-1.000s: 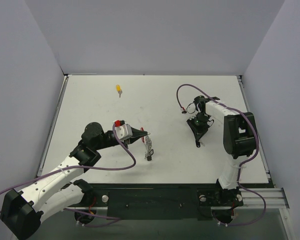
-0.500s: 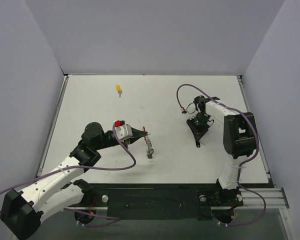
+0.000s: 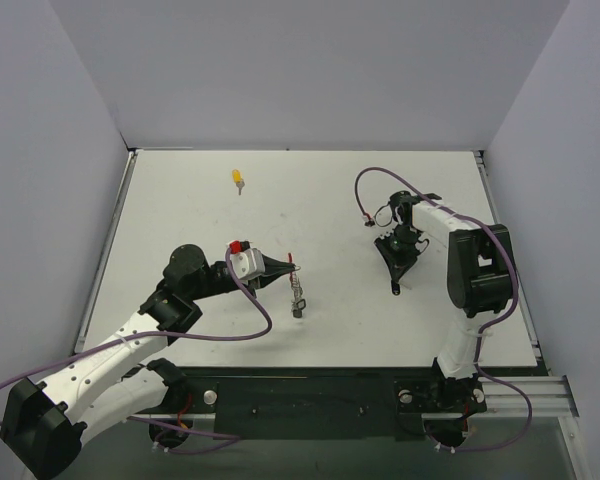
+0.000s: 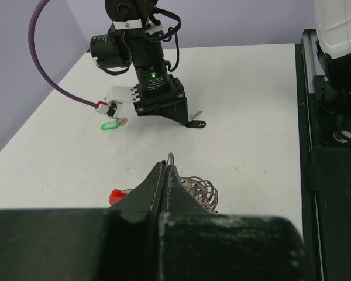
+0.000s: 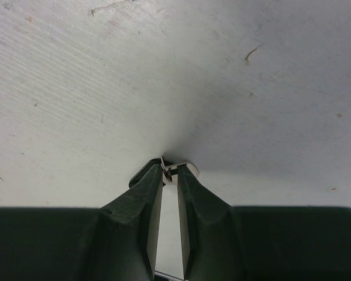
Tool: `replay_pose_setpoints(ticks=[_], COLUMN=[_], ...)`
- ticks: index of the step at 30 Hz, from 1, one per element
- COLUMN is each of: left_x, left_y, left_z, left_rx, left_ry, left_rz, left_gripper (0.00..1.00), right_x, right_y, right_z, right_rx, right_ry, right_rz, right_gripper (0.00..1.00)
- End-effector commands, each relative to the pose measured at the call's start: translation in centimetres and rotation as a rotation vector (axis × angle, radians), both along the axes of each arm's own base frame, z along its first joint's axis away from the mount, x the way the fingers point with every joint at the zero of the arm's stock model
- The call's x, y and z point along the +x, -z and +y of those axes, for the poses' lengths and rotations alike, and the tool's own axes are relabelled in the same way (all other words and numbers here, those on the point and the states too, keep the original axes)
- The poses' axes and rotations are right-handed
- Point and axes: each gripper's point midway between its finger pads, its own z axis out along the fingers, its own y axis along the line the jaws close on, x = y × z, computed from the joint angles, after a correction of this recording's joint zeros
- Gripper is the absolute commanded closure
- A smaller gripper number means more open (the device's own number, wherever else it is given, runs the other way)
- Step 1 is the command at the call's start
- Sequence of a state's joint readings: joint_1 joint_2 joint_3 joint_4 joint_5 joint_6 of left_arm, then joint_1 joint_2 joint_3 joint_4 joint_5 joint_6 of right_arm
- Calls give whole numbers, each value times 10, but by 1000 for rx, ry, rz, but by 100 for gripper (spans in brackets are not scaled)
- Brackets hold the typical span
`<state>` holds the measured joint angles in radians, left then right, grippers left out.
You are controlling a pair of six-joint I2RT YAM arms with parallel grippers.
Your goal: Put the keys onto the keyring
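Observation:
My left gripper (image 3: 291, 265) is shut on the keyring (image 4: 171, 159), pinching its thin wire loop. The ring's red tag (image 4: 118, 195) and coiled wire (image 4: 200, 190) show beside the jaws. A short chain with a dark piece (image 3: 297, 310) hangs under it. My right gripper (image 3: 395, 289) points down at the table, its narrow jaws slightly open around the small ring of a black-headed key (image 5: 185, 168). The yellow key (image 3: 239, 179) lies near the far edge of the table, left of centre. In the left wrist view the green key (image 4: 108, 125) lies beside the right arm's wrist.
The white table (image 3: 320, 200) has grey walls on three sides. The purple cable (image 3: 380, 175) loops above the right wrist. A black rail (image 3: 310, 395) with both arm bases runs along the near edge.
The chain and dark piece under my left gripper have shifted slightly up and left. The right arm stays in place at the table.

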<state>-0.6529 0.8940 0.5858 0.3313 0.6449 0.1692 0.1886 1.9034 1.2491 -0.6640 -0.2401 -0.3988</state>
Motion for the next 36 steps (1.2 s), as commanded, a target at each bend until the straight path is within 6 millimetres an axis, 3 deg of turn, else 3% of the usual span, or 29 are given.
replay_pose_setpoints(ticks=[1,36], left_x=[-4,-5], left_y=[-19,-17], left_z=[-2,-3], left_rx=[-34,-30], left_ry=[24,35], left_rz=[-59,-57], left_gripper=[100,100], right_x=[3,2], right_y=[-23,-22], right_z=[-1,0], right_rx=[13,21], right_ry=[15,18], right_rz=[-30,-24], right_gripper=[87,89])
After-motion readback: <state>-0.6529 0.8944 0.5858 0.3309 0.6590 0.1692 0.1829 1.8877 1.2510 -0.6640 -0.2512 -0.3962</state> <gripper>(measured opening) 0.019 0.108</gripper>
